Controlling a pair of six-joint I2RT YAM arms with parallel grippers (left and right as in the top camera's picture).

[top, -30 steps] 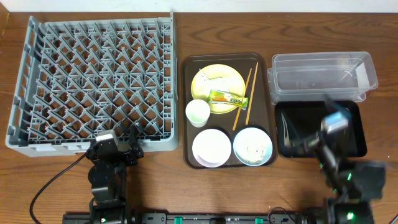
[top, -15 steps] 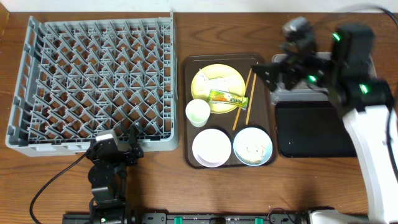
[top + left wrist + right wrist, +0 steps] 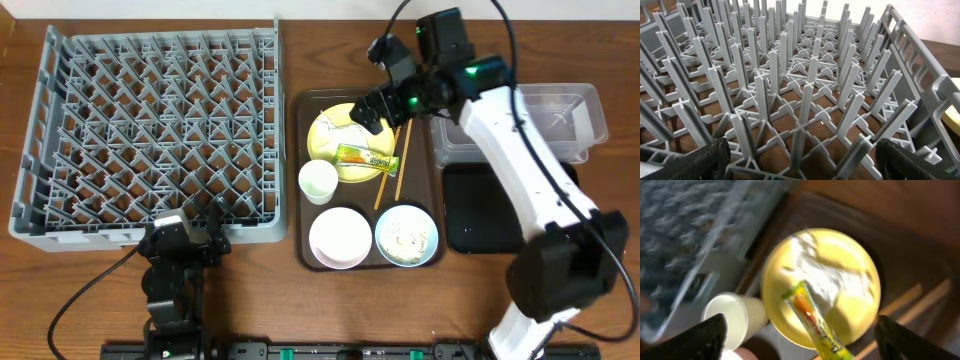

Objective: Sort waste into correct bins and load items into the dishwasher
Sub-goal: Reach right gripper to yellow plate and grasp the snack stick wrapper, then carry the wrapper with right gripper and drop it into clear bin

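- Fingertips [image 3: 702, 339] of the right gripper [image 3: 383, 100] are being held wide apart, with nothing between them.
- Just beyond them, the yellow-green snack wrapper [image 3: 812, 322] is being framed at the lower centre of the right wrist view, its near end falling about midway between the two fingers.
- Its long axis is being seen running from upper left to lower right in that view, slanted against the line of the fingers. A small wrist turn is judged likely to be needed for a clean pinch across the narrow side.
- The wrapper is being shown flat and glossy, with an orange-red stripe, lying on the lower right part of the yellow plate [image 3: 855, 295], beside crumpled white paper [image 3: 815, 272].
- In the overhead view the plate is being carried in the upper part of the dark brown serving tray [image 3: 422, 185], with the right gripper above the plate's upper right edge.
- The left gripper [image 3: 185, 240] is being held at the lower left, well apart, its fingers [image 3: 705, 160] spread over the dish rack [image 3: 805, 100]. The right arm is judged the nearer.
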